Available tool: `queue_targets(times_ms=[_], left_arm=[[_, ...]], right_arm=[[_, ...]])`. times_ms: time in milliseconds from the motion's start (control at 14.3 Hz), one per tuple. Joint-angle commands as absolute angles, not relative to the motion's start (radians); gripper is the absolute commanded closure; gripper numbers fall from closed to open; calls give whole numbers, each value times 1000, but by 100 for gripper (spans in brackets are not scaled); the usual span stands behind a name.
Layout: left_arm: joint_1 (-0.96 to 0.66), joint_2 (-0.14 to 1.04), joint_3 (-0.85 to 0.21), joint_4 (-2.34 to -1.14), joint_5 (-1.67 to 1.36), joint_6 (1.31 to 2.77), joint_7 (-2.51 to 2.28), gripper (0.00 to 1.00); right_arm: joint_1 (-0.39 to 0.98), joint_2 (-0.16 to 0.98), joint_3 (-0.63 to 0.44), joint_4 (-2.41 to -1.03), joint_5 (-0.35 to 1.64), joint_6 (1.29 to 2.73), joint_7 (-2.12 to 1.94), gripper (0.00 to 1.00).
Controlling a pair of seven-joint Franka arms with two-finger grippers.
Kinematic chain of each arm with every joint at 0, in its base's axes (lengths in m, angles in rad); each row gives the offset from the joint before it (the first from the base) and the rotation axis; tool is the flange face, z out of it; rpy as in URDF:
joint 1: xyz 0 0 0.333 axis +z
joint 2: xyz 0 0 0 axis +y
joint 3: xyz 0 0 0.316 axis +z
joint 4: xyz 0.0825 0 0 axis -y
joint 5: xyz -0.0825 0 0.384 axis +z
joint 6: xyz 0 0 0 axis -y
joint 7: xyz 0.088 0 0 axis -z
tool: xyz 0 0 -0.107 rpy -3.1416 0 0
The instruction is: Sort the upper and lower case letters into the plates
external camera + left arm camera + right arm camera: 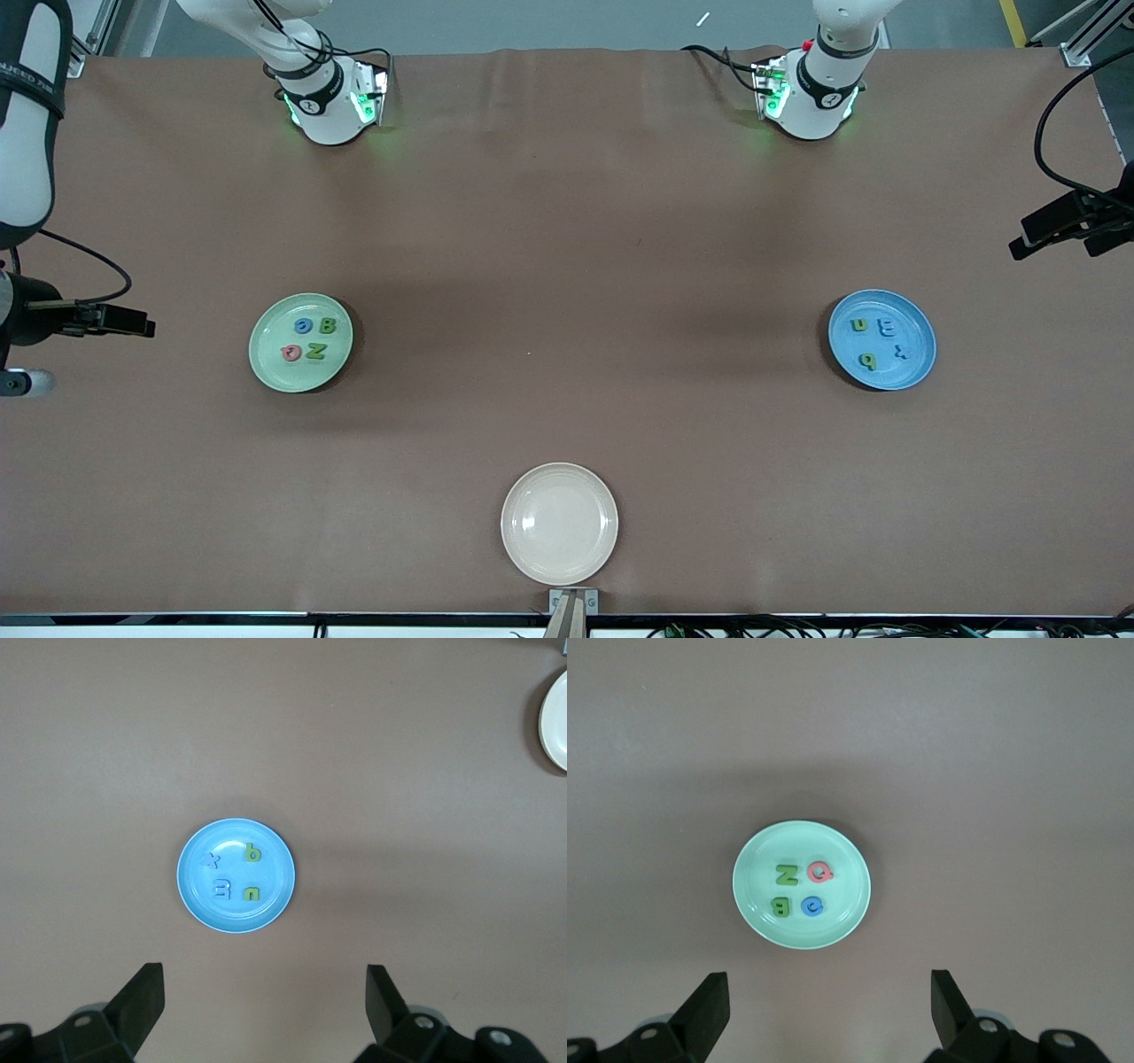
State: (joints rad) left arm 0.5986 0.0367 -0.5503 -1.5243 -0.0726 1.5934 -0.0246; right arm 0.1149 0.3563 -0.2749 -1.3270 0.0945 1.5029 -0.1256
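A brown surface is seen beneath both arms. Toward the right arm's end, a pale green plate is found, in which four letters are laid: a green Z, a red Q, a green B and a blue G. Toward the left arm's end, a bright blue plate is found, holding a green b, a green n, a blue x and a blue letter shaped like a 3. A cream plate is set between them, nearer to the front camera. The left gripper is held high over the blue plate, fingers spread apart and nothing grasped. The right gripper is held likewise over the green plate, spread and unloaded.
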Motion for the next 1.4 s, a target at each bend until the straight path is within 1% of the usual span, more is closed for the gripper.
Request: queue_targets(times_ms=[0,279,349,419,489,768,1326], left_arm=[[495,34,-473,-1502,-69,1591,-29,0],[61,23,-52,-1502,-71,1588,-28,0],[-28,23,40,-1502,-69,1588,-28,0],[-82,20,101,-1502,-69,1588,-28,0],[-98,15,118,-1502,-69,1588,-28,0],[-97,12,115,-1503,-69,1588,-29,0],[-87,12,112,-1505,-69,1588,-28,0]], right_arm=[[48,232,-178,-1459,83,1520,-120,0],[-11,181,-89,-1495,40,1525,-112,0],[-23,155,-78,-1524,38,1532,-112,0],[-21,137,-77,-1546,38,1543,-112,0],[-18,117,-77,-1564,37,1548,-112,0],[-3,66,-77,-1594,3,1539,-110,0],[-3,-32,-77,-1661,2,1532,-112,0]])
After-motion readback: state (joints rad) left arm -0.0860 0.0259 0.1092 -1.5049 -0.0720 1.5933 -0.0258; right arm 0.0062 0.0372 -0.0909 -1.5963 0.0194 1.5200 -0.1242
